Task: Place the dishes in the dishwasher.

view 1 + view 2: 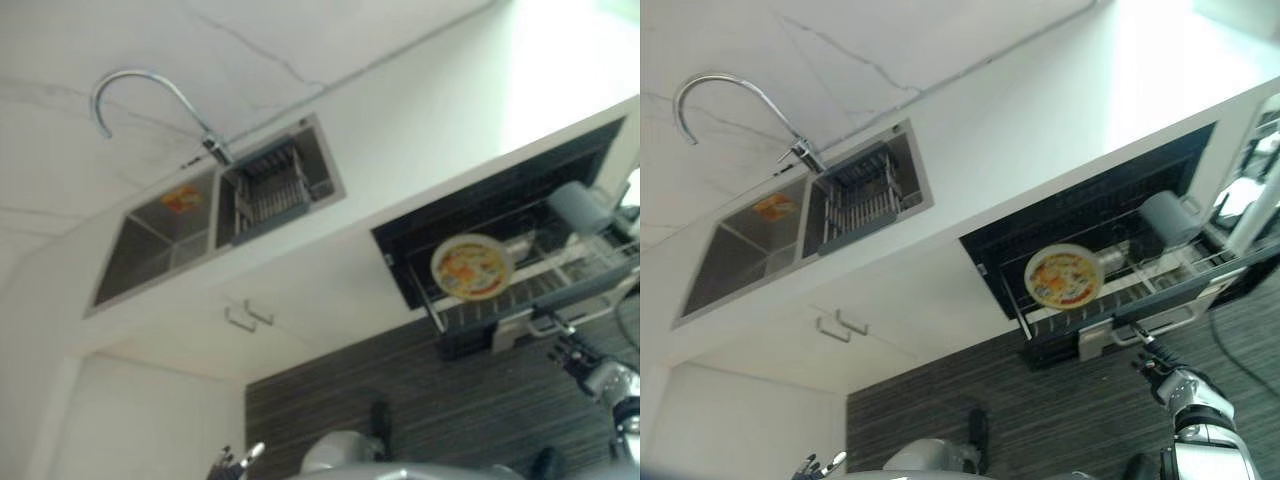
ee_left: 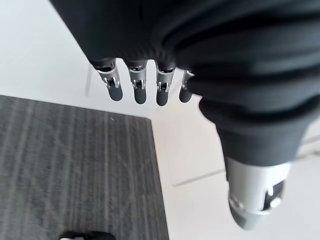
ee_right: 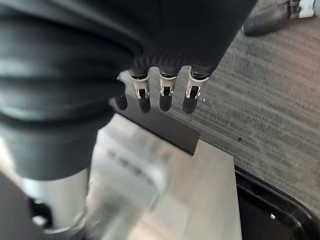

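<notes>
From my seat: white bench runs across the head views, double sink with a drying rack in one basin and a curved tap over it. What looks like a coloured dish sits in the other basin; too small to be sure.

Dishwasher is open under the bench, its rack pulled out over the striped floor. One round plate with a yellow-orange pattern lies nearly flat in the rack, face up, axis through the face roughly vertical. A pale cup sits deeper in.

Right hand is just in front of the rack's front edge, fingers straight, holding nothing. Left hand hangs low, fingers relaxed, empty.

My read: plate is loaded, hand is clear. Next move: either go to the sink for that dish, or push the rack in.
</notes>
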